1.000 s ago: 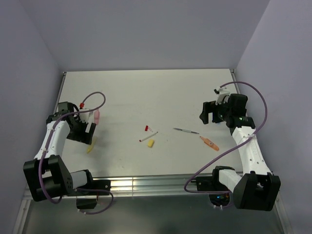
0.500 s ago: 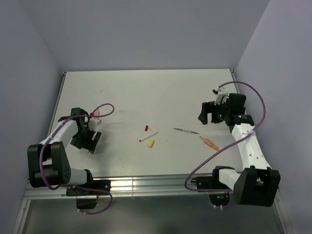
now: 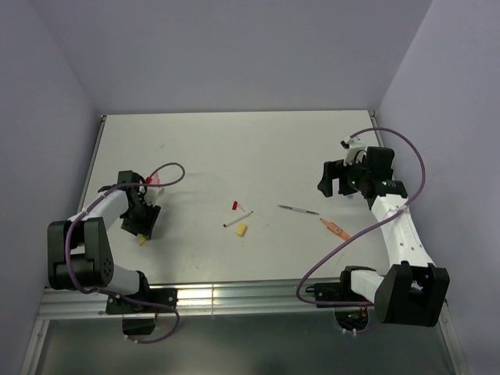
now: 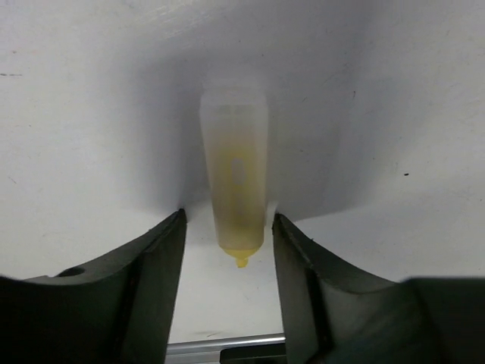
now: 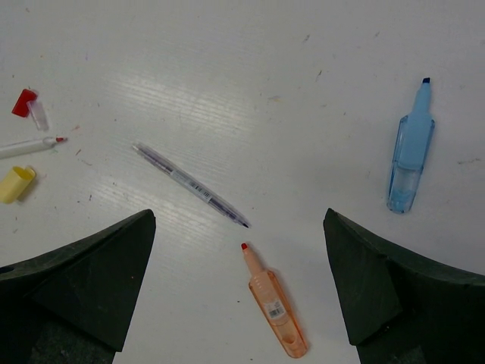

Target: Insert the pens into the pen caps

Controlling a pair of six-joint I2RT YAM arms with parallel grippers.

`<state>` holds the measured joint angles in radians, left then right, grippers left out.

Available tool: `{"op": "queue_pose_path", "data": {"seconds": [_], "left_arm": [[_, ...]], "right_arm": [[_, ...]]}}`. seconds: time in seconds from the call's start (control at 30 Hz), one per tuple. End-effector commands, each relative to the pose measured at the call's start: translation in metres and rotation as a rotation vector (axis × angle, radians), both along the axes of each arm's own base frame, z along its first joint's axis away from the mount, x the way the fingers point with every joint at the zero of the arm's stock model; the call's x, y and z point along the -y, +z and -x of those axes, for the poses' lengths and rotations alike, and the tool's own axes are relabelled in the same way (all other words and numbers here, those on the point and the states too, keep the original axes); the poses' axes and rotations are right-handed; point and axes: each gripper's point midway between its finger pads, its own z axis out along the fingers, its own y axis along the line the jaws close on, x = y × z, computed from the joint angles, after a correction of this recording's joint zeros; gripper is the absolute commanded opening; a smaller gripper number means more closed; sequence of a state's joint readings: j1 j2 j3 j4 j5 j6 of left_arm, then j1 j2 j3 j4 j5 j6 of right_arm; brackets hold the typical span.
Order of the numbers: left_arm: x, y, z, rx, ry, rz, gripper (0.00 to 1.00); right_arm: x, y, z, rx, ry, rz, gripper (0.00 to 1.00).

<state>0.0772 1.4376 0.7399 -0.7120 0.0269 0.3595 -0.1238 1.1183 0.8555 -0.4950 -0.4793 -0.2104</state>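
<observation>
Presently: yellow pen [image 4: 233, 182], flat near tabletop [image 3: 234, 148] left edge, between part-spread left end effector [image 4: 227, 218] jaws, unpinched. Likely light, stiff, slippery; take mid-barrel. Right end effector [image 5: 239, 216] spread wide, empty.

Surface of table [image 5: 227, 76]: matt white, finely scuffed and speckled. Body of yellow pen [image 4: 233, 189]: frosted translucent plastic. Both blue pen [image 5: 410, 155] and orange pen [image 5: 274, 303]: smooth, tinted see-through plastic. On left gripper, fingers [image 4: 144, 288]: matt black plastic. Table's front rail [image 3: 258, 293]: brushed metal, reflective.
</observation>
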Motion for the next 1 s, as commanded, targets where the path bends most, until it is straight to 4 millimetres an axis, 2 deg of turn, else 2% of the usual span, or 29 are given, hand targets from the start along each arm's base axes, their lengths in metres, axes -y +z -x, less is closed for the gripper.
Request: {"op": "queue_pose_path", "data": {"seconds": [0.0, 0.03, 0.1, 0.13, 0.2, 0.23, 0.27, 0.33, 0.43, 0.47, 0.53, 0.57, 0.63, 0.67, 0.73, 0.77, 0.8, 0.83, 0.87, 0.9, 0.93, 0.97], "left_arm": [[0.002, -0.007, -0.015, 0.049, 0.002, 0.004, 0.52], [0.003, -0.009, -0.014, 0.043, 0.0, 0.007, 0.43], [0.005, -0.013, -0.01, 0.027, -0.007, 0.014, 0.31], [0.006, -0.014, -0.008, 0.022, -0.009, 0.016, 0.21], [0.009, -0.012, -0.007, 0.016, -0.013, 0.03, 0.12], [0.01, -0.009, -0.008, 0.022, -0.014, 0.037, 0.04], [0.012, -0.004, -0.014, 0.04, -0.017, 0.051, 0.0], [0.014, 0.007, -0.019, 0.062, -0.022, 0.061, 0.01], [0.017, 0.038, -0.042, 0.155, -0.05, 0.074, 0.0], [0.017, 0.056, -0.058, 0.212, -0.07, 0.073, 0.0], [0.021, 0.079, -0.073, 0.29, -0.106, 0.071, 0.0], [0.023, 0.099, -0.087, 0.358, -0.142, 0.035, 0.0], [0.034, 0.119, -0.102, 0.43, -0.201, 0.01, 0.0], [0.046, 0.135, -0.114, 0.493, -0.268, -0.004, 0.0], [0.055, 0.156, -0.122, 0.575, -0.331, -0.059, 0.0], [0.076, 0.169, -0.13, 0.641, -0.436, -0.068, 0.0], [0.088, 0.183, -0.13, 0.702, -0.498, -0.074, 0.0], [0.09, 0.194, -0.133, 0.753, -0.53, -0.137, 0.0], [0.112, 0.192, -0.128, 0.785, -0.676, -0.173, 0.0], [0.126, 0.209, -0.135, 0.895, -0.734, -0.205, 0.0], [0.131, 0.207, -0.125, 0.934, -0.808, -0.248, 0.0], [0.154, 0.213, -0.117, 0.995, -0.989, -0.305, 0.0]], "right_arm": [[0.001, 0.029, -0.013, 0.085, -0.002, 0.015, 1.0], [0.001, 0.032, -0.014, 0.094, -0.004, 0.016, 1.0], [0.001, 0.036, -0.014, 0.094, -0.012, 0.007, 1.0], [0.001, 0.041, -0.016, 0.101, -0.016, 0.004, 1.0], [0.001, 0.043, -0.015, 0.078, -0.023, -0.003, 1.0], [0.001, 0.052, -0.018, 0.09, -0.024, -0.001, 1.0], [0.001, 0.056, -0.019, 0.09, -0.025, -0.001, 1.0], [0.001, 0.067, -0.022, 0.097, -0.029, -0.003, 1.0], [-0.004, 0.084, -0.025, 0.131, -0.01, -0.016, 1.0], [-0.009, 0.088, -0.025, 0.135, 0.007, -0.038, 1.0], [-0.019, 0.098, -0.025, 0.142, 0.038, -0.076, 1.0], [-0.027, 0.102, -0.024, 0.133, 0.063, -0.114, 1.0], [-0.035, 0.105, -0.022, 0.124, 0.087, -0.149, 1.0], [-0.039, 0.107, -0.022, 0.118, 0.094, -0.167, 1.0], [-0.048, 0.11, -0.02, 0.116, 0.125, -0.195, 1.0], [-0.051, 0.112, -0.019, 0.112, 0.135, -0.209, 1.0], [-0.055, 0.114, -0.019, 0.11, 0.144, -0.22, 1.0], [-0.061, 0.116, -0.016, 0.105, 0.17, -0.242, 1.0], [-0.065, 0.118, -0.015, 0.102, 0.183, -0.257, 1.0], [-0.068, 0.119, -0.014, 0.099, 0.197, -0.266, 1.0], [-0.074, 0.118, -0.012, 0.087, 0.222, -0.278, 1.0], [-0.077, 0.117, -0.011, 0.083, 0.232, -0.275, 1.0]]}}
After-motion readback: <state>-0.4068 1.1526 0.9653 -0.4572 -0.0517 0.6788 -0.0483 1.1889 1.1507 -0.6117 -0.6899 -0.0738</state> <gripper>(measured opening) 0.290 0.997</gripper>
